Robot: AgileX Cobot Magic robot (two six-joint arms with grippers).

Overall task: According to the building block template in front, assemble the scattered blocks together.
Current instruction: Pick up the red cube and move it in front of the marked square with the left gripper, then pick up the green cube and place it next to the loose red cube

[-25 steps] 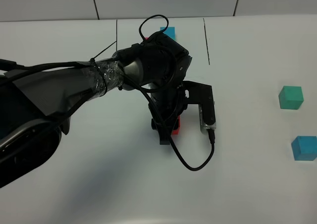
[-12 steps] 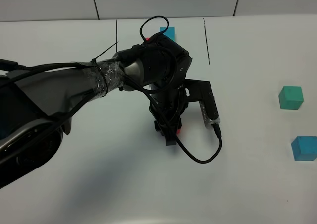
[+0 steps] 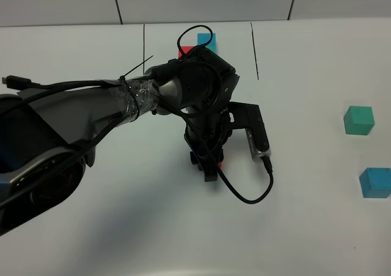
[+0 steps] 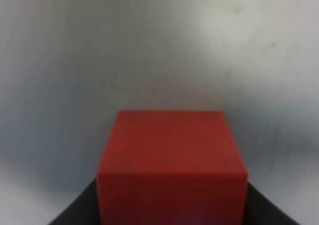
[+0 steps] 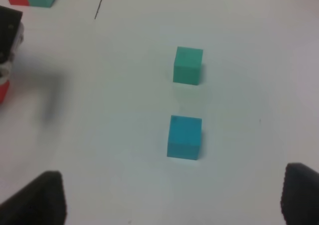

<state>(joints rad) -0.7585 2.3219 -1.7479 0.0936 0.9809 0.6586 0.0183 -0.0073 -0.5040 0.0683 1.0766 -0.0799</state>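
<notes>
Scattered blocks are not yet joined. The red block [image 4: 172, 160] is gripped between the jaws of the left gripper [image 3: 211, 163] at mid-worktop [image 3: 293, 227], in front of the building block template [image 3: 205, 41]. The teal-green block [image 3: 358, 119] and blue block [image 3: 374, 182] lie well apart on the right, ahead of the right gripper [image 5: 174, 205], whose jaws stand wide and empty. Both have yet to be brought over.

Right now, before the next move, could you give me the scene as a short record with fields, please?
left claw: shut on the red cube, in the middle of the scene
right claw: open, empty
teal-green cube: loose, far right
blue cube: loose, far right, apart from the teal-green cube, nearer the front
template: at the back, only partly visible
</notes>
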